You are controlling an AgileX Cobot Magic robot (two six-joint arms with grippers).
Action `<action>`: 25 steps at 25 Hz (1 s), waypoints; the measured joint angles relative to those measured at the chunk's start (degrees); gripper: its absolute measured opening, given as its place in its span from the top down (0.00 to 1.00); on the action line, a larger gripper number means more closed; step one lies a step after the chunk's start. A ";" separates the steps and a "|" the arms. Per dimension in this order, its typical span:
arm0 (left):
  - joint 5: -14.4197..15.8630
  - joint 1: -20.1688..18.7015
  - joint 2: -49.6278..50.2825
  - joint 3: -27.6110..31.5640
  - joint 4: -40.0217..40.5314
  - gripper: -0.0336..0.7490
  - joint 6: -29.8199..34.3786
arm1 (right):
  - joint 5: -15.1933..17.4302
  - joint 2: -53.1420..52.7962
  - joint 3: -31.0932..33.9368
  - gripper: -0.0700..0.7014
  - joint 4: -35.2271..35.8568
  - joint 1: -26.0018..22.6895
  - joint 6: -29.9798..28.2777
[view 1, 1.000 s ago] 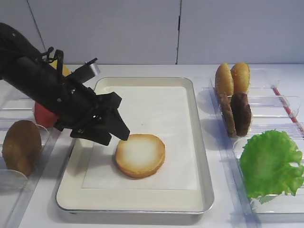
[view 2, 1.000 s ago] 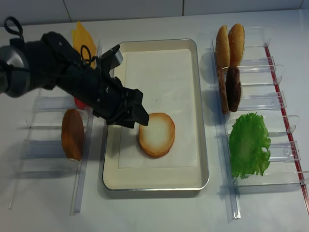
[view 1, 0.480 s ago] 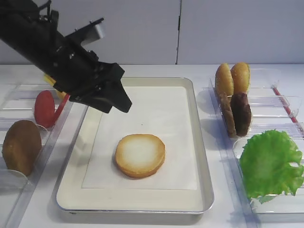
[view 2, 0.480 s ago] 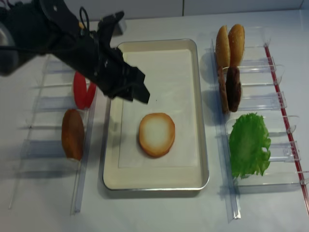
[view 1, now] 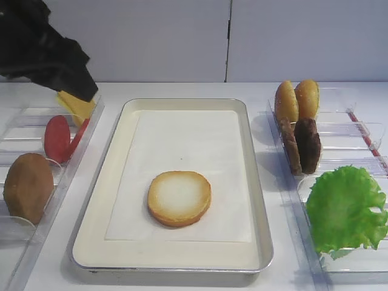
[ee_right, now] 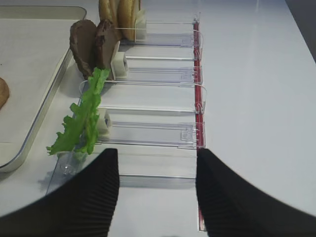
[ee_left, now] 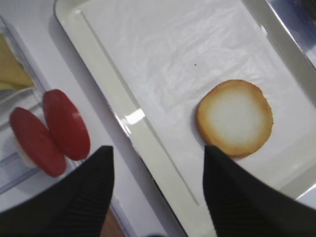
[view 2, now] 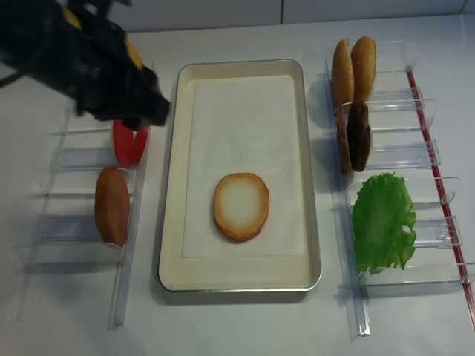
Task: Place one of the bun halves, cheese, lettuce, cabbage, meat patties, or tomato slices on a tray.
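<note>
On the tray, the bun half lies well apart from the open, empty left tool

A plain white tabletop carries a large silver metal tray at its middle, flanked by clear plastic bins either side.

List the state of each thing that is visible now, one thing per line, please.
Round bun half with whitish cut face: lies flat on the white paper, cut face up, free.
Silver metal tray: holds only that bun half.
Red tomato slices: stand on edge in a clear bin.
Green ruffled lettuce leaf: leans in its bin.
Dark brown meat patties: upright.
Left tool: open, empty.
Right tool: open, empty.
</note>
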 joint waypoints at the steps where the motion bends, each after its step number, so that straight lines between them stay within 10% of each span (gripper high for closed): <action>1: 0.14 0.00 -1.84 0.00 0.45 0.44 0.00 | 0.00 0.00 0.00 0.39 0.00 0.00 0.00; 10: 1.24 0.00 -17.76 3.17 3.44 0.44 -1.29 | 0.00 0.00 0.00 0.39 0.00 0.00 0.00; 25: 7.05 0.00 -49.62 25.92 14.99 0.44 -13.24 | 0.00 0.00 0.00 0.39 0.00 0.00 0.00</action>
